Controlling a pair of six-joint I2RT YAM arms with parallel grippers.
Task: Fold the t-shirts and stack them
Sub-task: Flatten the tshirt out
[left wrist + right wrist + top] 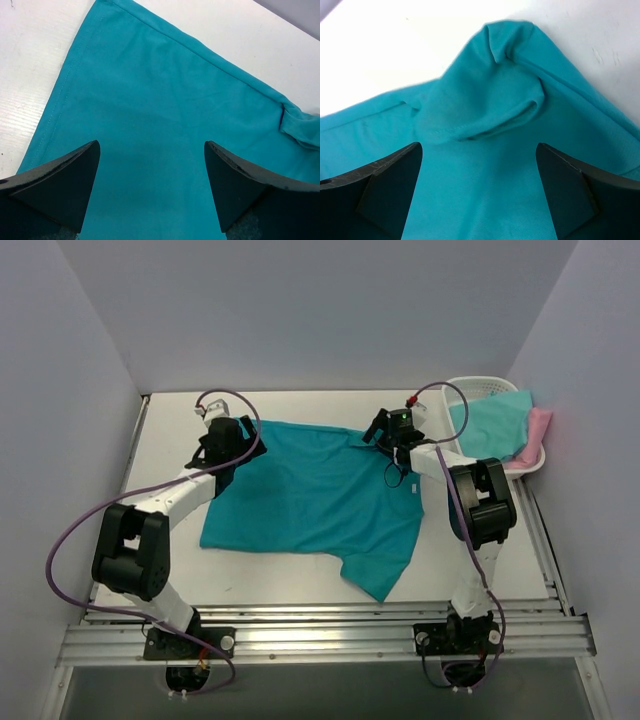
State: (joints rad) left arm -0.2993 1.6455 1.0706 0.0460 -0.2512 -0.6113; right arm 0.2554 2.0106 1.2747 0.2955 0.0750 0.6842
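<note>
Teal tee flat, long axis left-right, hem leftward; left pincer and right pincer both agape

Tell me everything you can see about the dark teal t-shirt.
The teal t-shirt is plain, soft cloth with stitched hems, spread mostly flat on the white table. Its near sleeve juts toward the arms; its far sleeve is crumpled over itself. The left end effector and right end effector hang open over its far edge.

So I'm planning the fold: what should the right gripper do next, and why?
Probably lower the right gripper and close on the bunched sleeve of the teal tee: its jaws stand open over that fold, holding nothing, and the sleeve lies doubled over.
</note>
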